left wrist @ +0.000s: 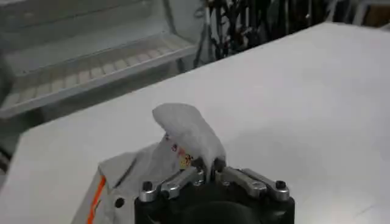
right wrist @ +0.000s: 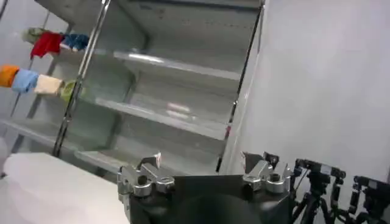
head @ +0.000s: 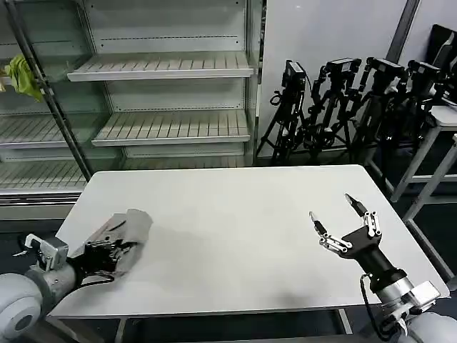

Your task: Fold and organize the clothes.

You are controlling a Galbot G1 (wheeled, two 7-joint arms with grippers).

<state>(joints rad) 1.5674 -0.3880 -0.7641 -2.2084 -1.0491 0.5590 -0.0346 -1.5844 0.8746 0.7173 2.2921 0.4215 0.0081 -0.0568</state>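
Head overhead; wrists close, forward-facing.

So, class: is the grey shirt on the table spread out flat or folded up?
Folded. The shirt is a small compact bundle near the table's left edge, pinched by the left gripper, one fold of fabric standing up.

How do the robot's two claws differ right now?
The left gripper is shut on the folded grey shirt at the table's left edge; the right gripper is open and holds nothing. The left is raised above the table, against the fabric; the right hangs above bare tabletop. Both are black with metal fingers.
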